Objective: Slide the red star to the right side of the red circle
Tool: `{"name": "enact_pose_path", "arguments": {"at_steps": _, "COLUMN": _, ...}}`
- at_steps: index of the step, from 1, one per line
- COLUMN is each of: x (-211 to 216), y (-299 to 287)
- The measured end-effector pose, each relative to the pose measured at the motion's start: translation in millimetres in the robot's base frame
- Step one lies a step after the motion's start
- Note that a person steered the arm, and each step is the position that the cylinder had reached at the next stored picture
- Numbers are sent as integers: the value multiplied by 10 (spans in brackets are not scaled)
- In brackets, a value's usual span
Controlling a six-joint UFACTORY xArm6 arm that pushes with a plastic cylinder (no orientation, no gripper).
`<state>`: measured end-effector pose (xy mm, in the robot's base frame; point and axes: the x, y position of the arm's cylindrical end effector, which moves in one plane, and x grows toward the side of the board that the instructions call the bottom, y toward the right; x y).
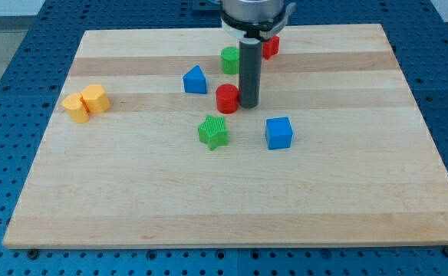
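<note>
Resting on the surface [132,192], my tip [249,104] is sitting just right of the red circle [227,99]; the red star [271,47], seemingly star-shaped, is lying behind; no pincer shows.

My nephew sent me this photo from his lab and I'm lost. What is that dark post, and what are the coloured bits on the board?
It is a robot arm ending in a plain rod; nothing is held, it only pushes. My tip rests just right of the red circle. The red star sits behind the rod, partly hidden. One camera looks down at the wooden board. Also there: a green block, blue triangular block, green star, blue cube, and two yellow blocks at the view's left.
</note>
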<state>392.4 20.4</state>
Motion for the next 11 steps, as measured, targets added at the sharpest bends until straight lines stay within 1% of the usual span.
{"name": "enact_pose_path", "arguments": {"at_steps": 1, "x": 4, "y": 117}}
{"name": "enact_pose_path", "arguments": {"at_steps": 2, "x": -209, "y": 713}}
{"name": "enact_pose_path", "arguments": {"at_steps": 3, "x": -816, "y": 1298}}
{"name": "enact_pose_path", "arguments": {"at_steps": 4, "x": -1494, "y": 1298}}
{"name": "enact_pose_path", "arguments": {"at_steps": 5, "x": -1989, "y": 994}}
{"name": "enact_pose_path", "arguments": {"at_steps": 6, "x": -1969, "y": 657}}
{"name": "enact_pose_path", "arguments": {"at_steps": 7, "x": -1711, "y": 482}}
{"name": "enact_pose_path", "arguments": {"at_steps": 9, "x": -1182, "y": 425}}
{"name": "enact_pose_path", "arguments": {"at_steps": 11, "x": -792, "y": 415}}
